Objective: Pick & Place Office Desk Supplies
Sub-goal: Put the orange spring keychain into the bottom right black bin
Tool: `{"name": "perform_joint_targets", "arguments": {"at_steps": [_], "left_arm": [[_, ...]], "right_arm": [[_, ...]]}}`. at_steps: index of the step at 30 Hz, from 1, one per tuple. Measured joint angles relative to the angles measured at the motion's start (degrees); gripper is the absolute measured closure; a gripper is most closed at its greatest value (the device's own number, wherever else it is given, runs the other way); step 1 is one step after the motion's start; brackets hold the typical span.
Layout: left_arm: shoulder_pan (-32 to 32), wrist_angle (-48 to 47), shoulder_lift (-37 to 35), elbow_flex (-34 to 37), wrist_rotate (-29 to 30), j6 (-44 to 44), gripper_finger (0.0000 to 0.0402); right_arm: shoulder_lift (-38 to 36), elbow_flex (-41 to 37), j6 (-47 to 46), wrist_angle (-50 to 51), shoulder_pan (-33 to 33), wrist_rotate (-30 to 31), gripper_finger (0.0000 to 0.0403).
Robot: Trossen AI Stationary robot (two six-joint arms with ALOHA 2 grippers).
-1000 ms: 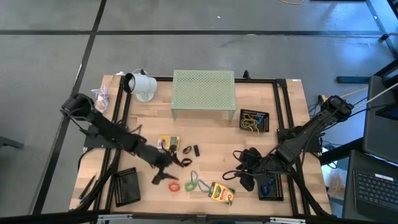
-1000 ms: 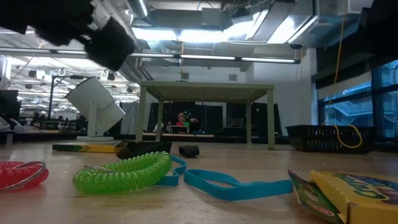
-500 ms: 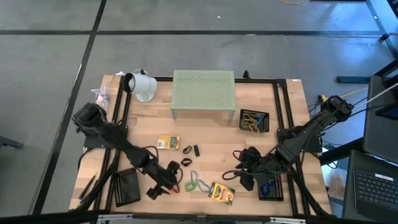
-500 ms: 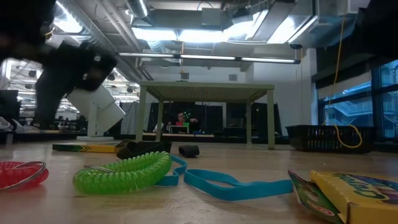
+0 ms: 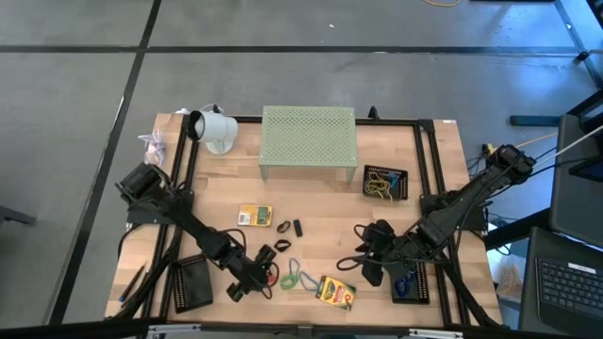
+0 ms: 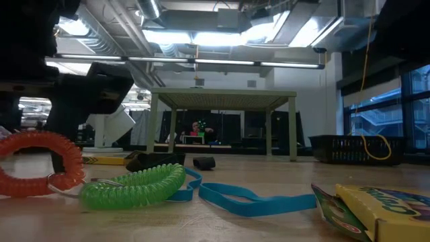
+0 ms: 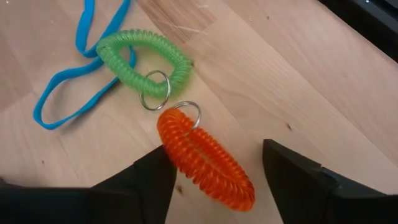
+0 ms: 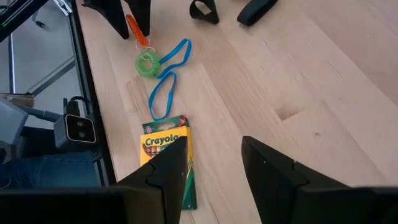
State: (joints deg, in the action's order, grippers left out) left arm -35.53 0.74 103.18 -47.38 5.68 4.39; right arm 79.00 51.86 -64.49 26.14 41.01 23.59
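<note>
You will see the orange coil loop [image 7: 205, 160] as a ribbed oval with a metal ring, on the counter [image 7: 298, 81] between the left gripper's [image 7: 214, 171] spread fingers [image 7: 155, 177]. A second ago it lay flat; it now stands tilted. Its ring end points toward the green coil loop [image 7: 146, 56]. Farther off, the right gripper [image 8: 211, 165] hovers, fingers apart, beside a crayon box [image 8: 166, 155].

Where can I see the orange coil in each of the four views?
High: under the left claw, mostly hidden.
Low: orange coil at far left, tilted up.
Left wrist: bottom centre, between the fingers.
Right wrist: top left.
Shared landmark: green coil beside it.
</note>
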Motion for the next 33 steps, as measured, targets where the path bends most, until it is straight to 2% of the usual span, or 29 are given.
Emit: {"name": "perform_joint_targets", "arguments": {"at_steps": [4, 10, 16, 19, 24, 29, 33], "left_arm": [[0.0, 0.7, -0.5, 0.1, 0.0, -0.1, 0.0221], [0.0, 1.1, -0.4, 0.2, -0.2, 0.2, 0.0306], [0.3, 0.3, -0.8, -0.5, 0.2, 5.1, 0.0372], [1.3, -1.1, -1.7, -1.4, 4.5, 7.1, 0.0376], [3.3, -5.6, -4.7, -2.8, 14.5, 10.1, 0.0359], [7.0, -6.6, -8.1, -2.9, 24.0, 12.7, 0.0364], [10.6, -2.6, -10.5, -2.9, 26.5, 12.0, 0.0371]], "right_arm": [[0.0, 0.0, 0.0, 0.0, 0.0, 0.0, 0.0247], [0.0, 0.0, 0.4, 0.0, 0.0, 1.3, 0.0247], [0.0, 0.0, 0.4, 0.0, 0.0, 2.2, 0.0247], [0.0, 0.0, 0.5, -1.0, -0.1, 5.5, 0.0247], [0.0, 0.0, 2.0, -4.9, -0.6, 10.3, 0.0247], [0.0, 0.0, 6.9, -9.2, -2.2, 10.5, 0.0247], [0.0, 0.0, 10.9, -12.2, -3.8, 10.6, 0.0247]]}}
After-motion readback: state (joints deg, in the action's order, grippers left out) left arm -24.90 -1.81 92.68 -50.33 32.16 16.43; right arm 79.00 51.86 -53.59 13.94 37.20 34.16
